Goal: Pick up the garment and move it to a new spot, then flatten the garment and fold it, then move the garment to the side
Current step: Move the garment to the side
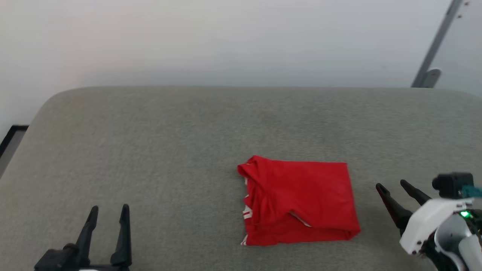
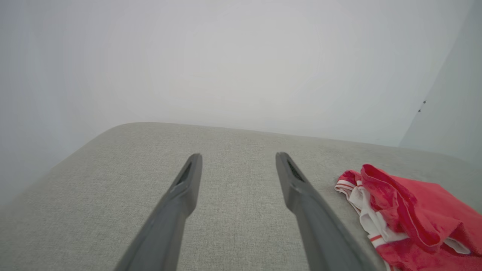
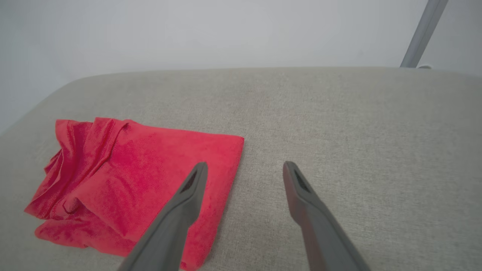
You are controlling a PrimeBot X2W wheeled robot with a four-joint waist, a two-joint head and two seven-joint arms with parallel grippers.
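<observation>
Shirt (image 1: 301, 199) lies on the grey cushion (image 1: 150, 150), folded into a rough rectangle, red side up. You'll find it toward the cushion's near edge, right of the cushion's middle. Its right and far edges run straight and flat. Its left edge is bunched into a rolled red lip, with white cloth and red-and-white striped trim peeking out beneath. A sliver of white also shows at a diagonal fold close to its near edge.

Your left gripper (image 1: 109, 207) sits over the cushion's near-left part. The jaws are spread wide and hold nothing, and bare cushion fabric shows in the gap. In its wrist view the shirt (image 2: 414, 214) lies off to the right, clear of the gripper, with the bunched edge turned toward it.

Your right gripper (image 1: 391, 184) sits over the cushion's near-right part, jaws likewise spread and gripping nothing. In the head view its tips point up and left, just beside the shirt's right edge, with a strip of cushion between. In its wrist view one finger (image 3: 175, 222) crosses in front of the shirt's straight edge and the other stands over bare cushion. You cannot tell from there whether that finger touches cloth.

Beyond the cushion's far edge is a plain pale wall (image 1: 226, 37). A grey pole (image 1: 437, 41) leans at the cushion's far-right corner.
</observation>
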